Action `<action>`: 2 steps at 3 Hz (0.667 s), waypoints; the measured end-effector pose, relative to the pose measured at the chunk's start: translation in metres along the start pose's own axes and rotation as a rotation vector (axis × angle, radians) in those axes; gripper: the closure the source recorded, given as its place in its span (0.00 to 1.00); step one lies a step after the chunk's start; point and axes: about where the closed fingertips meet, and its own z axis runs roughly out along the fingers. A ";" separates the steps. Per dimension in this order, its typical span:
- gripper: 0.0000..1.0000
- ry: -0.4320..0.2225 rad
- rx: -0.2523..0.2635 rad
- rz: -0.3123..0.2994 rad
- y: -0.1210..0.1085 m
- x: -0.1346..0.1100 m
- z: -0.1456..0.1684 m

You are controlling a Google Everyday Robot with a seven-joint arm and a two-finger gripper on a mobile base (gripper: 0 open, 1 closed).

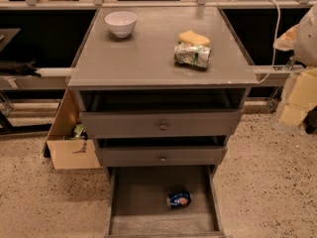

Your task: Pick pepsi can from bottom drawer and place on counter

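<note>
Grey three-drawer cabinet, seen from the front and above. The counter (143,58) was a smooth, matte, rectangular slab with a thin front edge. It carried a round white bowl (121,23) near its back left corner. On the right half lay a soft yellow sponge (193,37), with a crumpled green-and-white foil bag (192,55) just in front of it. The middle and the front left of the slab lay bare. Two shallow drawers, the top drawer (161,124) and the middle drawer (161,156), each showed a flat front with one round knob and a dark gap above. The bottom drawer (143,192) stood pulled out, a wide flat-floored tray with low side walls. The pepsi can (179,199), blue with a round logo, lay on its side right of centre on that floor, apart from both walls. An open cardboard box (69,143) leaned beside the cabinet's left flank, with something green inside. Speckled stone floor (267,182) spread on both sides. The gripper (294,105), a pale blurred form, hung at the far right, off the counter's right edge and well apart from the can; whether it was parted or closed could not be made out.
</note>
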 end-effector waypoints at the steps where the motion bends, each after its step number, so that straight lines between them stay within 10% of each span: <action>1: 0.00 0.000 0.000 0.000 0.000 0.000 0.000; 2: 0.00 -0.010 -0.014 -0.021 0.008 -0.001 0.021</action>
